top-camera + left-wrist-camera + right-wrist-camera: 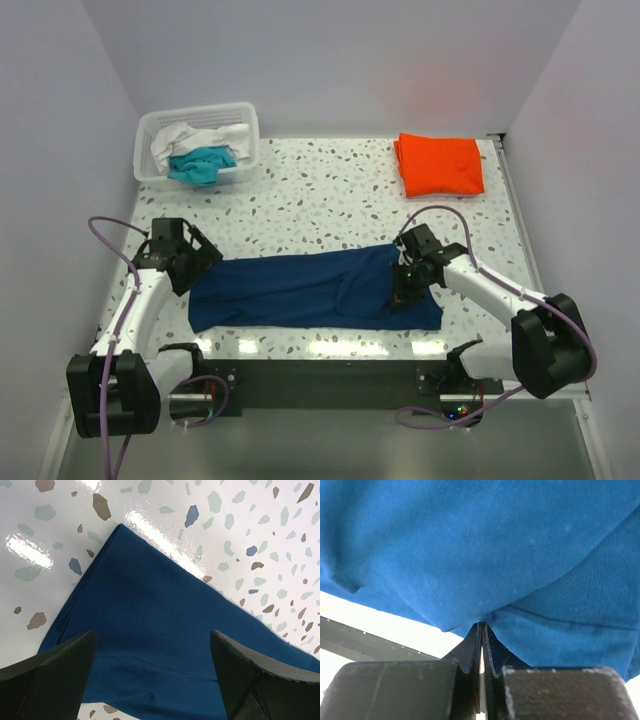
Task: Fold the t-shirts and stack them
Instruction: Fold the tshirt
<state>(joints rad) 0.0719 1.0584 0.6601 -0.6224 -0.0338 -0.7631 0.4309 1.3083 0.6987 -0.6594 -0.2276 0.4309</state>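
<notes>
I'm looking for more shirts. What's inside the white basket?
In the basket, a crumpled white shirt and a teal shirt show. Anything underneath them is covered.

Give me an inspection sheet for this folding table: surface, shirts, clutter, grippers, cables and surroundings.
Surface: glossy speckled table, with some light glare.
Job's things: navy t-shirt laid in a long band along the near edge; orange t-shirt folded at the far right; teal t-shirt and white t-shirt bunched in the basket.
Clutter: the white slatted basket at the far left; nothing else seen.
Grippers: left gripper open over the navy shirt's left end; right gripper shut, pinching cloth at its right end.
Cables: purple cables loop from each arm.
Surroundings: plain white walls on three sides.
</notes>
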